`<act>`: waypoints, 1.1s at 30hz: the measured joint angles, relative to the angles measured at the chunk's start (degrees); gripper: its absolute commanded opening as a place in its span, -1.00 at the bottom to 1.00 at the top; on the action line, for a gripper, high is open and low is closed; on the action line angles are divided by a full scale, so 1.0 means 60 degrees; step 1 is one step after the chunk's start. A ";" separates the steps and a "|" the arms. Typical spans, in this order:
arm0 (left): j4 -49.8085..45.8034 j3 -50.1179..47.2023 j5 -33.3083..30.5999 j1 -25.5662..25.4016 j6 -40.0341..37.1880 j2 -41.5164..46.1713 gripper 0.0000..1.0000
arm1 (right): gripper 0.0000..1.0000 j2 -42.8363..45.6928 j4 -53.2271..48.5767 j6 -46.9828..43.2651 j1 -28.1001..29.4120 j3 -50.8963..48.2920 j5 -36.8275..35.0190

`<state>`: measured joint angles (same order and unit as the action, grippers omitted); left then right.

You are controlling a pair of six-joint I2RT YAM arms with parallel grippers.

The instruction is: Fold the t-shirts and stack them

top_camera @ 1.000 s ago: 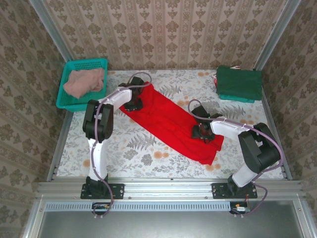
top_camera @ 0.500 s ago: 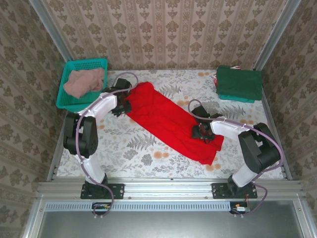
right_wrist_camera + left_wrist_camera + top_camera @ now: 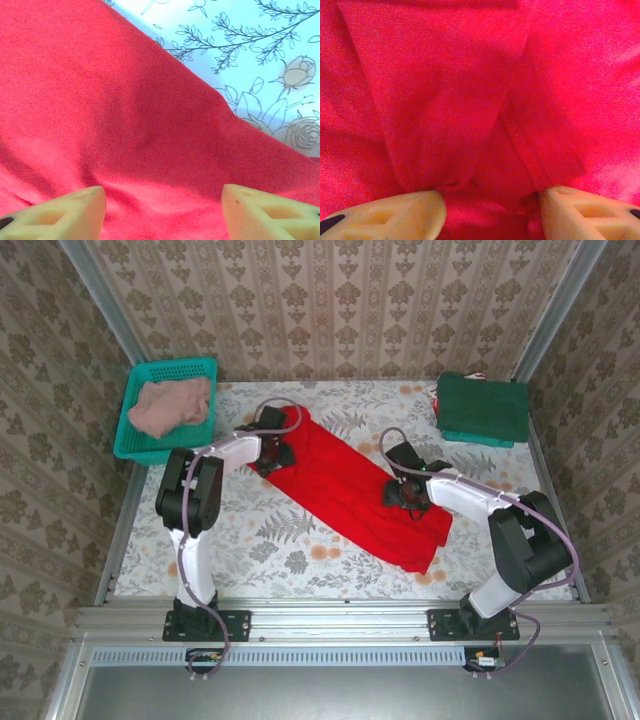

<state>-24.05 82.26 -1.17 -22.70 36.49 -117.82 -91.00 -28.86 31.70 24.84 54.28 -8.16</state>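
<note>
Top external: red tee (image 3: 335,480) under L gripper (image 3: 274,454), R gripper (image 3: 404,492)

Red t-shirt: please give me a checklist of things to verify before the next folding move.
1. The red t-shirt lies as a long diagonal strip on the table: ok.
2. The left gripper is open at the shirt's far-left end: ok.
3. Cloth is free of the left fingers: cannot tell; a crease bunches between them.
4. The right gripper is open over the shirt's right edge: ok.
5. The shirt edge near the right gripper lies flat: ok.
6. The green folded t-shirts sit stacked tidily at the far right corner: ok.
</note>
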 measured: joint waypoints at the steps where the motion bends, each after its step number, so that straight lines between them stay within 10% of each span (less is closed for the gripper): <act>1: 0.0106 0.0368 0.0055 0.0022 -0.0004 -0.0160 0.17 | 0.30 -0.0026 -0.0018 0.0025 0.0051 -0.0004 0.0000; 13: 0.0452 0.6685 0.2524 -0.0106 -0.0703 -0.4503 0.24 | 0.36 0.0248 0.0069 0.1716 0.2841 -0.0947 0.0656; 19: -0.0590 0.9333 0.3595 -0.0430 -0.1526 -0.5781 0.91 | 0.51 0.0969 -0.0233 0.2029 0.3486 -0.0586 0.0732; 33: 0.1872 -0.0382 0.2787 -0.0627 -0.1672 0.2033 0.85 | 0.13 0.0652 -0.0488 0.1319 0.1512 -0.1158 0.0011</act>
<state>-12.82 79.96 15.55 -26.46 26.46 -105.62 -87.09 -31.79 39.62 33.91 47.33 -8.10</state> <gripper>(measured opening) 0.966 0.566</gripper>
